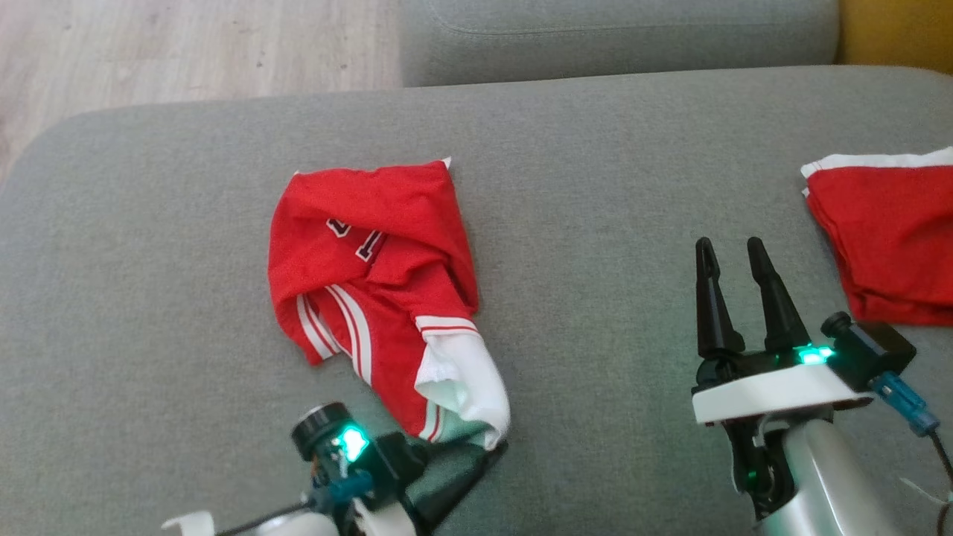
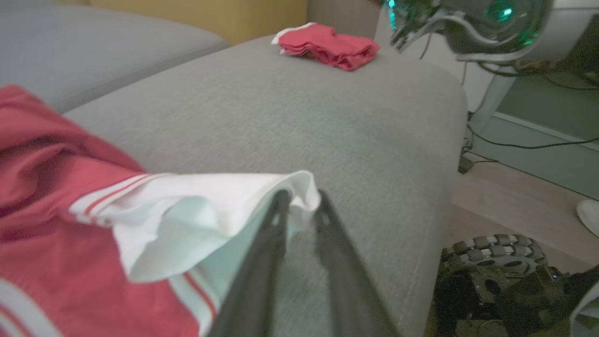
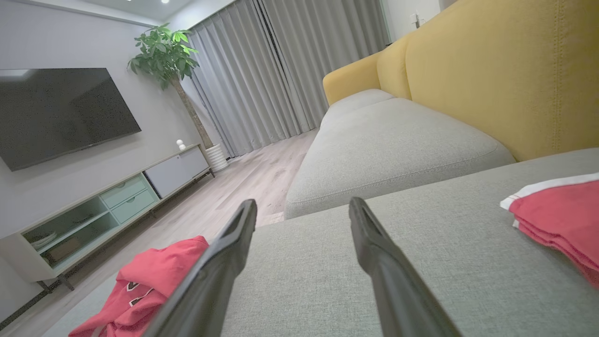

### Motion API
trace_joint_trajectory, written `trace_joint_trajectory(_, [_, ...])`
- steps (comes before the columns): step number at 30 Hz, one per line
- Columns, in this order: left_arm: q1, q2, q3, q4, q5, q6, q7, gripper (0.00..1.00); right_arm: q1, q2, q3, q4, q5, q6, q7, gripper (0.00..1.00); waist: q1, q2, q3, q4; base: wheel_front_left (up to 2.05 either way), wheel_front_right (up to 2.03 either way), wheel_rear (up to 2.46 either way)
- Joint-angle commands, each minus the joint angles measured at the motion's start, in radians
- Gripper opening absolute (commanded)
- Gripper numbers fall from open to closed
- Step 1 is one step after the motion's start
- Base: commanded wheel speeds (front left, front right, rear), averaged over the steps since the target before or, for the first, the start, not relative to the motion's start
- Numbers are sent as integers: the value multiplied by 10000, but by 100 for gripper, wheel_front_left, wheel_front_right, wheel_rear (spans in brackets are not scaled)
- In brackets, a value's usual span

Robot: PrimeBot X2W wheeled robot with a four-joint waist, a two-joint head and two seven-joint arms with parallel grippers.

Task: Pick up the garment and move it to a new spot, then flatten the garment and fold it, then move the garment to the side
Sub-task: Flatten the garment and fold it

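One folded red pile (image 1: 886, 246) lies well apart from the garment (image 1: 372, 275).

Left tool (image 2: 299, 199) pinched, right tool (image 1: 730, 249) spread.

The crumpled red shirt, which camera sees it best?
The head view: nearly all of the crumpled red shirt shows from above on the grey couch. The left wrist view gives a close, blurry piece with its white edge. The right wrist view catches a low corner of it.
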Motion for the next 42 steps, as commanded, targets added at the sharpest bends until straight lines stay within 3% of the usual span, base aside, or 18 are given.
trace_joint_trajectory(1, [-508,257,459,-138,-122,21,-92,100,-52,-18,210,-267,-91,-7,-109,100,0,-1,-35,66,0,0,0])
trace_joint_trajectory(6, [-646,278,1105,146,-527,377,-580,100,-12,-18,231,-230,-157,-7,-109,100,0,-1,-115,171,0,0,0])
trace_joint_trajectory(15, [-275,-79,4378,118,-1708,2850,-2194,100,23,-18,236,-268,-221,-7,-109,100,0,-1,-201,217,0,0,0])
trace_joint_trajectory(18, [283,-497,5619,-185,-1835,3391,-2250,100,80,-18,240,-302,-260,-7,-109,100,0,-1,-219,224,0,0,0])
trace_joint_trajectory(20, [834,-946,6463,-467,-1763,3504,-2254,100,101,-18,236,-306,-296,-7,-109,100,0,-1,-217,216,0,0,0])
trace_joint_trajectory(24, [1885,-1839,7593,-622,-1310,3312,-2257,100,99,-18,237,-295,-369,-7,-109,100,0,-1,-185,198,0,0,0])
trace_joint_trajectory(29, [2335,-2710,8382,-460,-582,2594,-2258,100,51,-18,211,-310,-455,-7,-109,100,0,-1,-98,277,0,0,0])
trace_joint_trajectory(36, [2225,-3403,8949,-15,218,1710,-2259,100,-311,-18,486,-196,-992,-7,-50,100,0,-1,127,601,0,0,0])
trace_joint_trajectory(40, [2115,-3625,9057,162,431,1438,-2259,100,-719,-102,853,-11,-1344,-7,301,100,0,-1,327,840,0,0,0])
trace_joint_trajectory(42, [2009,-3807,9084,336,574,1219,-2259,100,-1178,-430,1585,392,-1483,-7,922,100,0,-1,537,1120,0,0,0])
